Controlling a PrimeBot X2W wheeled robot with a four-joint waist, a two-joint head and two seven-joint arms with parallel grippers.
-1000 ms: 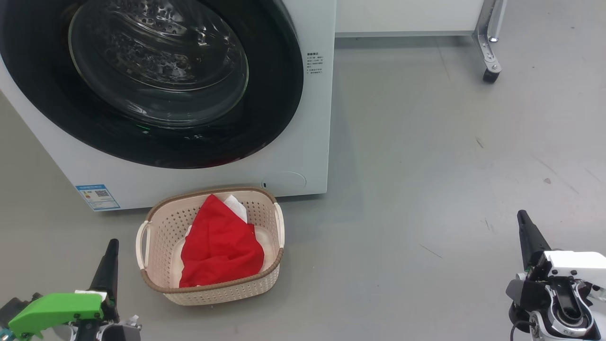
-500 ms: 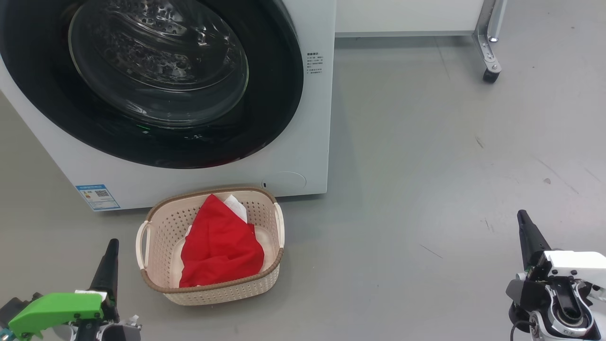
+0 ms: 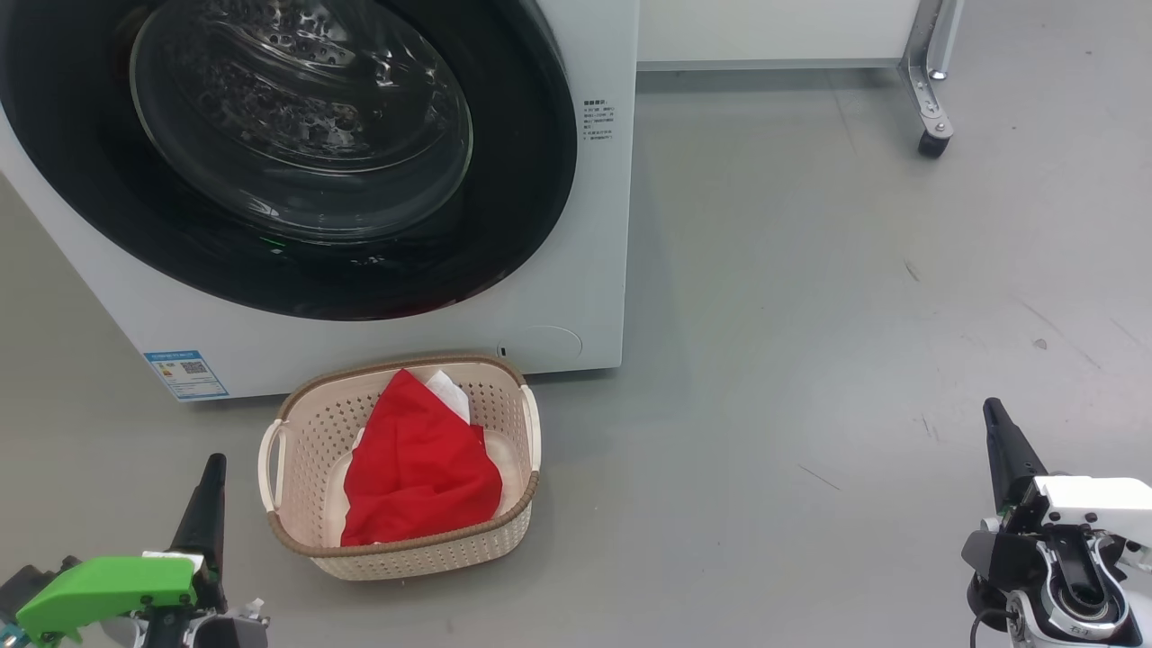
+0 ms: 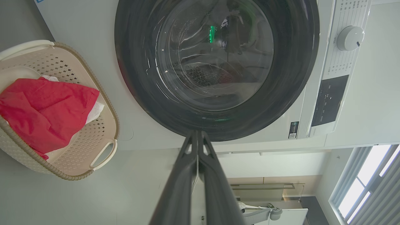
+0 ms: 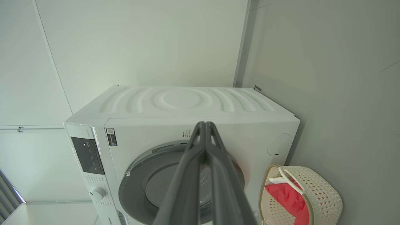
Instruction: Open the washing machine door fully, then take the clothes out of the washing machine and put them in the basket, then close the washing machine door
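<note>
Red clothes (image 3: pixel 418 468) lie in the basket (image 3: pixel 423 558) just in front of the washing machine (image 3: pixel 594 225), and its door (image 3: pixel 526 207) looks shut. The left hand (image 3: pixel 212 477) and right hand (image 3: pixel 994 423), well back from the machine, are pinched closed and empty. Every step looks done, so no further move seems needed.

Grey floor (image 3: pixel 810 270): washing machine (image 3: pixel 589 225) w/ basket (image 3: pixel 405 560) just in front.

Grey floor (image 3: pixel 810 270), metal leg (image 3: pixel 922 67) on a black caster (image 3: pixel 933 144), slatted window (image 4: pixel 368 184)
</note>
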